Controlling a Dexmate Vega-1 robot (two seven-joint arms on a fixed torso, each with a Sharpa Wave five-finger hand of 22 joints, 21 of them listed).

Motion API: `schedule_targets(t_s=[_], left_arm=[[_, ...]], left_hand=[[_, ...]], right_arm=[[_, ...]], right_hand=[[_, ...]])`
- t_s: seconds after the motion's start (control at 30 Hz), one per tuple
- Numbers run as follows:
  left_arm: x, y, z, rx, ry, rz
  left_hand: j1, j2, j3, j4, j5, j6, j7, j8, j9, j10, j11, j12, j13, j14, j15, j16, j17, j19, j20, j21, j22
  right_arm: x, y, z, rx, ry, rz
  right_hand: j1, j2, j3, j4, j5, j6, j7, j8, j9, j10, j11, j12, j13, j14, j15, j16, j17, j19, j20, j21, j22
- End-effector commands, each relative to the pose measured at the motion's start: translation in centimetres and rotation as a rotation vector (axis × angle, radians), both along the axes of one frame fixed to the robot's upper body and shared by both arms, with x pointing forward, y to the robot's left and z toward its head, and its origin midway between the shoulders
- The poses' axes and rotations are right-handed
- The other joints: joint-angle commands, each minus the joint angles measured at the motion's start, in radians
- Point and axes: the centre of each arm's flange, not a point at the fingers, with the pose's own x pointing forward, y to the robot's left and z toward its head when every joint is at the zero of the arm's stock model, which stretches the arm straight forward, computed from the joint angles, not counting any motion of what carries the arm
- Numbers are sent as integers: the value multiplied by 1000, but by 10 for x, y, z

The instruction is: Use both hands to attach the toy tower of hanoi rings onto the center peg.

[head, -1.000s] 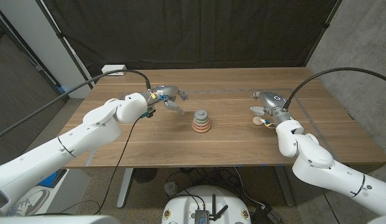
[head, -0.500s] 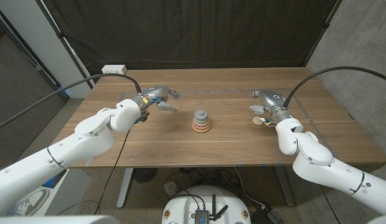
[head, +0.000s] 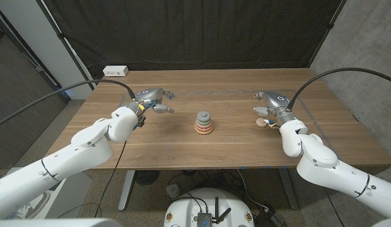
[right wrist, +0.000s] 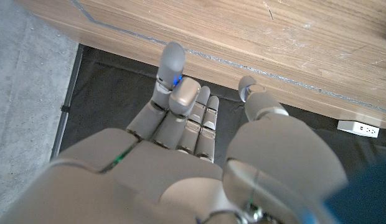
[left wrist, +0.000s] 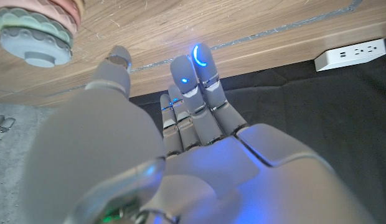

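A small stack of pastel toy rings (head: 204,123), grey on top over green and pink-orange layers, sits on its peg near the middle of the brown wooden bench (head: 233,142), with every ring in sight apparently already threaded. The robot's left hand (head: 154,99) hovers well to the stack's left, fingers loosely apart and holding nothing; the left wrist view shows those fingers (left wrist: 196,93) extended and empty. The right hand (head: 271,107) waits well to the stack's right; its wrist view shows fingers (right wrist: 180,102) curled inward on nothing. A small pale object (head: 262,122) lies beside that hand, too small to identify. The rings look light, rigid and smooth, probably easy to knock askew, so the best hold would be a gentle pinch across a ring's outer rim.
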Motion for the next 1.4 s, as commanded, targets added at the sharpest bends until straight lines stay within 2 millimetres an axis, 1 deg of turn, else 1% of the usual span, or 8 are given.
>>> schedule_targets(t_s=[0.03,0.13,0.4,0.8,1.07,1.23,1.33,1.4], left_arm=[[-4,18,-19,-95,-26,44],[-7,23,-23,-114,-36,55],[-9,32,-33,-166,-37,64],[-8,36,-35,-195,-38,59],[-5,35,-37,-201,-33,54],[-5,35,-36,-200,-39,54],[-5,35,-35,-197,-42,53],[-5,34,-34,-195,-42,50]], left_hand=[[2,8,4,0,5,7,0,6,0,10,-2,-2,1,8,-70,5,2,11,-139,5,3],[1,9,4,1,6,10,-2,6,-1,12,-2,-1,1,8,-70,5,1,11,-139,4,3],[-1,11,5,1,6,12,-1,5,-3,17,-4,0,0,7,-70,6,1,11,-139,3,3],[-4,11,6,1,6,15,-1,4,-6,21,-4,0,-2,8,-70,8,3,12,-139,2,2],[-10,13,6,4,6,18,-2,5,-8,22,-4,0,-2,9,-70,9,4,13,-137,0,1],[-13,13,6,4,6,18,-1,4,-9,22,-2,-1,-2,7,-70,7,2,14,-137,-1,1],[-15,13,6,4,6,20,0,4,-10,25,-3,0,-3,7,-70,8,2,14,-138,-1,0],[-15,13,6,4,6,21,0,4,-10,26,-2,0,-3,8,-70,8,2,15,-138,-1,0]], right_arm=[[-1,1,-3,12,13,1],[0,2,-4,10,25,6],[1,4,-5,11,20,2],[1,6,-6,14,41,-20],[0,1,-8,10,79,-61],[-2,-1,-9,2,108,-72],[-1,-3,-9,0,124,-81],[-1,-3,-9,-5,134,-92]], right_hand=[[-1,-2,8,-1,5,-4,1,-4,5,-1,3,0,1,1,-46,0,2,-1,-82,2,0],[-1,-3,8,-2,5,-4,0,-4,5,-7,7,-2,1,-14,-46,-15,-10,-3,-82,1,-1],[2,-3,8,-2,5,-4,0,-4,6,-18,10,-5,-1,-6,-47,-9,-4,2,-82,5,3],[1,-4,7,-2,4,-13,4,-8,7,-34,14,-9,-5,-3,-46,-4,2,-3,-82,2,1],[-4,-10,5,0,3,-27,6,-13,7,-60,24,-14,-9,-19,-46,-18,-7,-12,-81,-2,-3],[-9,-15,2,1,2,-38,14,-17,7,-75,35,-17,-12,-24,-46,-21,-6,-17,-81,-3,-2],[-13,-19,0,1,1,-48,18,-21,7,-85,37,-18,-15,-26,-46,-22,-4,-20,-81,-4,-3],[-14,-21,0,1,0,-41,20,-18,6,-90,42,-18,-17,-33,-46,-29,-9,-22,-81,-5,-3]])
